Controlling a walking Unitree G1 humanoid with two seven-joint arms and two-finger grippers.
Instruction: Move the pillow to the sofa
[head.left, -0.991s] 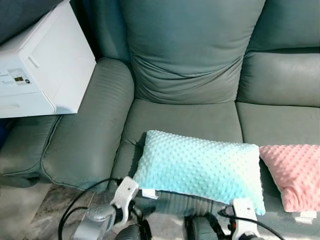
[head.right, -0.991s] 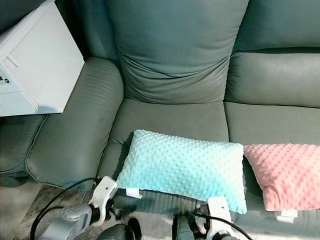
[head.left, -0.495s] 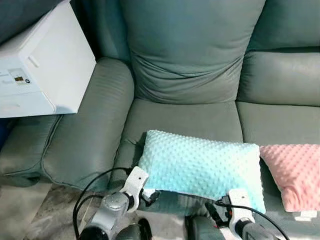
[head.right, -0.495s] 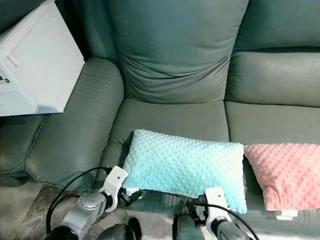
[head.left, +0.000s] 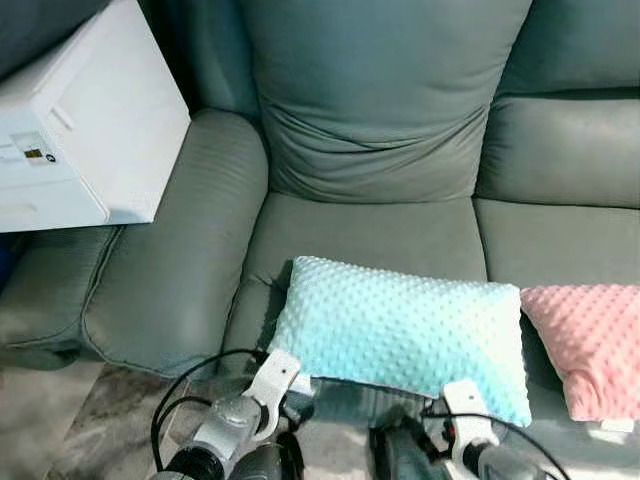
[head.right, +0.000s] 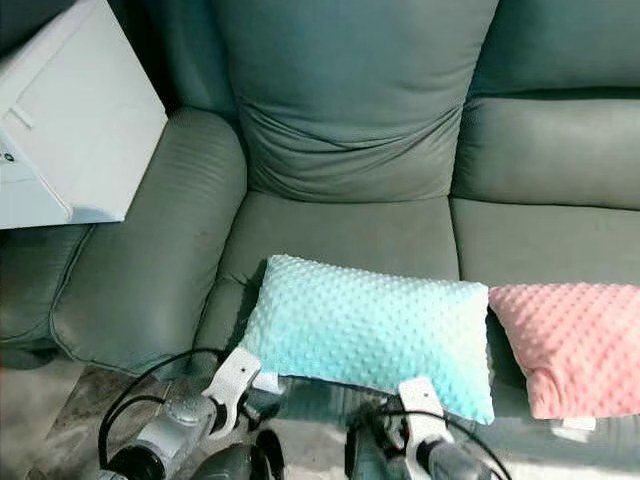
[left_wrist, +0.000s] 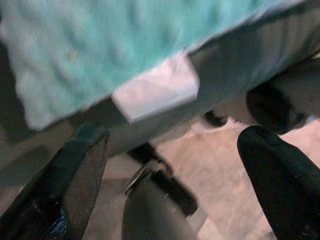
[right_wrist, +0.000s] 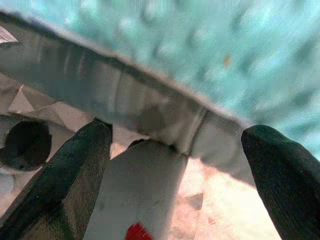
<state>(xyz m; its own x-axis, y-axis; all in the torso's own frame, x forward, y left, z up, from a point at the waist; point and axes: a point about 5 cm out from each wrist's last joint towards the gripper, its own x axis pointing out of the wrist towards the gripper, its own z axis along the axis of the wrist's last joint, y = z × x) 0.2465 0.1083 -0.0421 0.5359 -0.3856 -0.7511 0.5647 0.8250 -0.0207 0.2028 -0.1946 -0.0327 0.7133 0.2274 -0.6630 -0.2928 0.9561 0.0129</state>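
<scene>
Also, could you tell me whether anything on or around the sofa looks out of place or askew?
Only mildly. The teal pillow lies slightly skewed on the sofa seat, its near edge overhanging the front. The pink pillow lies beside it. A white box sits tilted against the sofa's armrest. Nothing looks spilled or damaged.

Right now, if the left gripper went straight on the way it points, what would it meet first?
Most likely the teal pillow: the left gripper, fingers open, faces its near edge and white tag where it overhangs the sofa seat front. Depth is unclear, so it might slip just beneath.
</scene>
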